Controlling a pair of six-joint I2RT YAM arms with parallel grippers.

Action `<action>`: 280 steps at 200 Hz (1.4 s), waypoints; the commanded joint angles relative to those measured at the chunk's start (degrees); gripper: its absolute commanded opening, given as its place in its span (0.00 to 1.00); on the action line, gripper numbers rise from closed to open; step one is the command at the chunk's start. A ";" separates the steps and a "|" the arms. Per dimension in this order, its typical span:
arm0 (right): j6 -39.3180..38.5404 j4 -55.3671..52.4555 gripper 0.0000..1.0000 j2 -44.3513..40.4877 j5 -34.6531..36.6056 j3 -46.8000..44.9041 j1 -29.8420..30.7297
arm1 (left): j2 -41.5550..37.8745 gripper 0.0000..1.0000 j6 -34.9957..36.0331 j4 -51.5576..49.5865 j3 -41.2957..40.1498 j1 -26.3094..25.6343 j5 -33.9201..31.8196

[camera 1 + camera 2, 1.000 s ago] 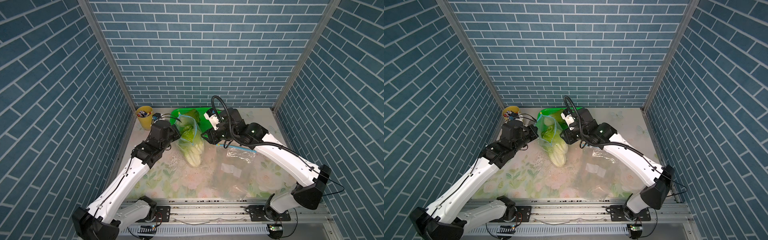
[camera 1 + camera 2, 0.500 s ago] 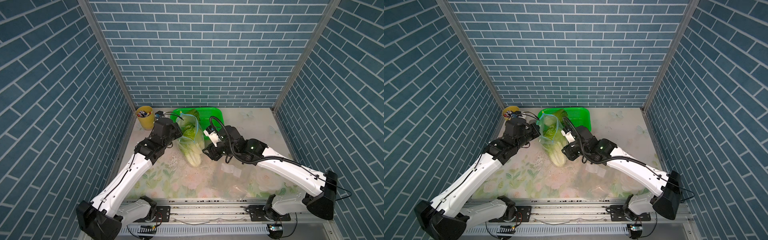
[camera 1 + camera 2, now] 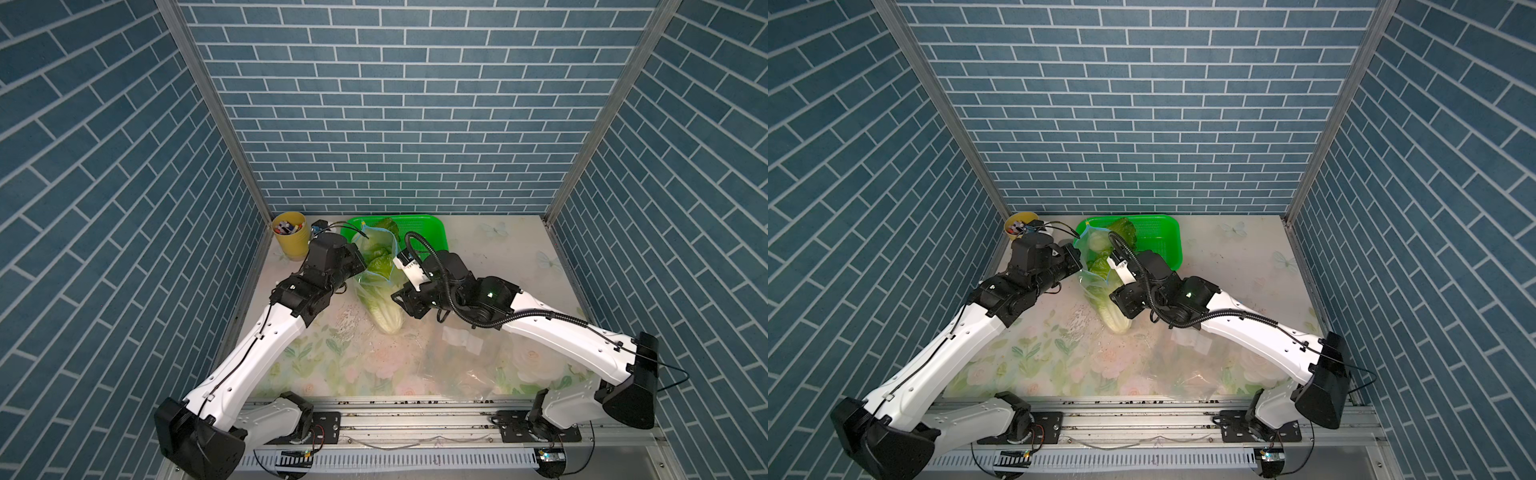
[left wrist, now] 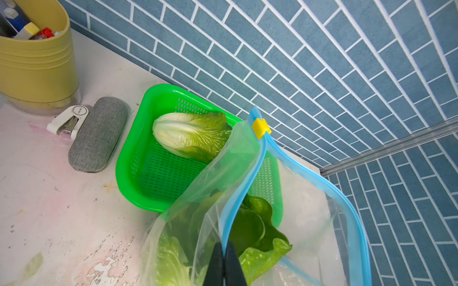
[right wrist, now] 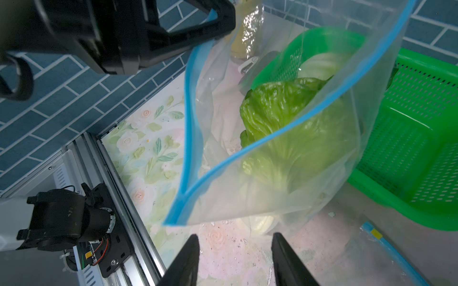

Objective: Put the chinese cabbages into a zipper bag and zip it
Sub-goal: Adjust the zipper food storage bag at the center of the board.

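Pinching the blue rim of the zipper bag (image 4: 223,161), your left gripper (image 4: 224,252) is clamped tight on it, holding the mouth up.

Yes, and your right gripper (image 5: 235,236) has its fingers parted about halfway, nothing between them, just beside the bag's lower corner.

Your bagged cabbage (image 3: 384,311) sits stem end down, near the middle of the bench (image 3: 498,249).

And your loose cabbage (image 4: 190,133) lies in the green basket (image 4: 128,158) at the back edge, just behind the bag.
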 commanded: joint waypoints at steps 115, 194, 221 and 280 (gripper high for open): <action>-6.08 -2.24 0.16 8.05 6.82 11.77 1.56 | 1.53 0.00 0.47 0.24 3.04 0.23 -0.60; -8.83 -3.31 0.00 6.69 9.33 13.87 1.51 | 1.26 0.00 2.76 0.15 3.45 0.24 -0.71; -11.88 -3.17 0.00 5.91 10.99 14.45 1.52 | 0.40 0.22 6.50 0.05 3.64 0.27 -0.70; -22.21 -2.87 0.00 5.44 16.79 16.79 1.05 | -5.77 0.58 19.65 -0.77 2.25 3.93 1.81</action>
